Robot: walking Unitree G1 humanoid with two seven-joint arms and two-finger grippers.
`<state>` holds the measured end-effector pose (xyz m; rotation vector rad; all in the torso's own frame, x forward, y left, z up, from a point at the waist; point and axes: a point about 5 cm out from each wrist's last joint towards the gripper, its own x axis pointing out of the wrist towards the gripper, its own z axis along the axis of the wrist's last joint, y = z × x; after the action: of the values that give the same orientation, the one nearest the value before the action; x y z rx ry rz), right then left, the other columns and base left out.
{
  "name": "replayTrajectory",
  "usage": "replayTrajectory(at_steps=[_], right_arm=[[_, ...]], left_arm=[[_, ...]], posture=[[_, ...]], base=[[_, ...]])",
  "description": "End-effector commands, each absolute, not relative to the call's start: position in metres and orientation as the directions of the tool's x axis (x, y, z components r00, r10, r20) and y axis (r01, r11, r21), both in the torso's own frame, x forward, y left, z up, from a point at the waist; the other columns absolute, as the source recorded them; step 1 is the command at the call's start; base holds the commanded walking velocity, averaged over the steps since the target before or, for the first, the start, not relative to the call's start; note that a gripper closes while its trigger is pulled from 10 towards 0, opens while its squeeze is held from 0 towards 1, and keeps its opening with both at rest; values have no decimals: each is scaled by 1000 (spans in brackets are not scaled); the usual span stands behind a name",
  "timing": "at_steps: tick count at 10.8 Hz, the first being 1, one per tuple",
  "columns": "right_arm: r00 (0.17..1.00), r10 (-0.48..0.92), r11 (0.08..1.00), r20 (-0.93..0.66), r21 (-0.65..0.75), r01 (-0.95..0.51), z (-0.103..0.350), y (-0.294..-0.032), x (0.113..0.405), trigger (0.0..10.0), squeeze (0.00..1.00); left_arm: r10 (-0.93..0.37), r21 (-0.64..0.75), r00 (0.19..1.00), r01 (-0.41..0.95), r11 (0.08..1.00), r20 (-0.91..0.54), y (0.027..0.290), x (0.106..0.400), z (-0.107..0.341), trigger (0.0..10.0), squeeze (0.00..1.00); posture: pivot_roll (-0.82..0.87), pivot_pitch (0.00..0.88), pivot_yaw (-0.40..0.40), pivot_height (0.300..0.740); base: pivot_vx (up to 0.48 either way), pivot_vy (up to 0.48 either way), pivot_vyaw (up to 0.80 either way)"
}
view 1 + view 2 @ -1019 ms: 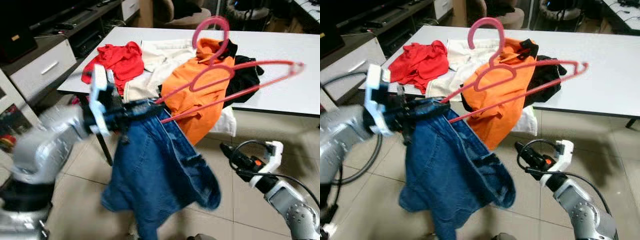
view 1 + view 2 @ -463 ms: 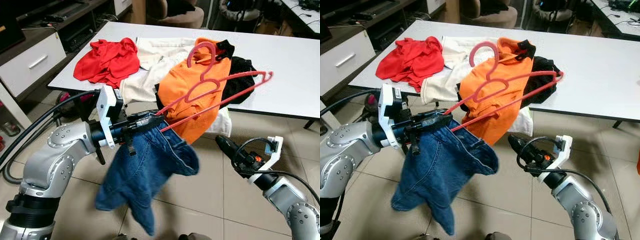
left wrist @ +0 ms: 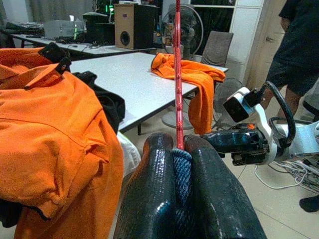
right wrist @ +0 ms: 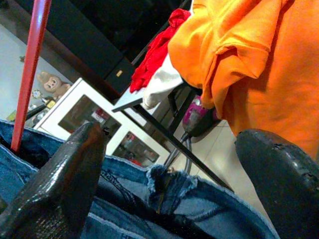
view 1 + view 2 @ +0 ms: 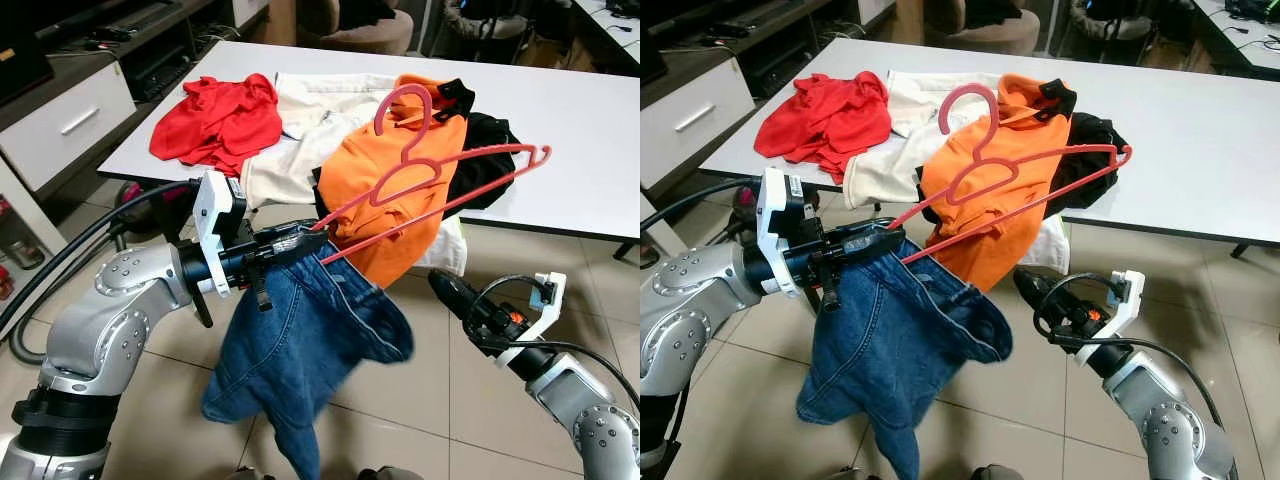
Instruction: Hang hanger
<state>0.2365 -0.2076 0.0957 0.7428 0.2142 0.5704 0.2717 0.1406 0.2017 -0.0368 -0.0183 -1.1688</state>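
My left gripper [image 5: 268, 256] has its jaws clamped on the pink plastic hanger [image 5: 425, 180] and blue denim jeans [image 5: 305, 350], keeping both off the floor. My right gripper [image 5: 450, 292], jaws apart, waits below.

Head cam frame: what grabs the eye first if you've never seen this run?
The left gripper, mid-air in front of the table, fingers pinched on a pink hanger and a blue denim garment that droops toward the tiled floor. Behind it, bright clothes pile on the white table: an orange shirt spilling over the near edge, a red one further left. The right gripper hovers open just beside the denim.
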Motion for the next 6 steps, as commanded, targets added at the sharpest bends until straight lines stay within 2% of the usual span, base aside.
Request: replayTrajectory(at_steps=[1,2,3,4,6], right_arm=[[827,561,593,30,683,-427,100,-209,236,10000,1000],[827,561,593,30,683,-427,100,-209,236,10000,1000],[810,583,623,-67,677,-392,86,-211,235,10000,0],[809,557,705,-188,622,-341,72,-218,241,10000,0],[817,544,726,-189,595,-345,74,-219,244,10000,0]], left_arm=[[-922,27,383,923,384,53,139,270,210,0,0],[-922,27,383,923,384,53,139,270,210,0,0],[-935,42,339,938,345,105,135,271,229,0,0],[-946,62,283,953,295,158,135,271,250,0,0],[-941,52,297,950,309,165,140,273,247,0,0]], posture=[[-196,22,-5,740],[-196,22,-5,740],[-174,24,31,740],[-176,18,31,740],[-180,15,30,740]], base=[[0,0,0],[0,0,0],[0,0,0],[0,0,0],[0,0,0]])
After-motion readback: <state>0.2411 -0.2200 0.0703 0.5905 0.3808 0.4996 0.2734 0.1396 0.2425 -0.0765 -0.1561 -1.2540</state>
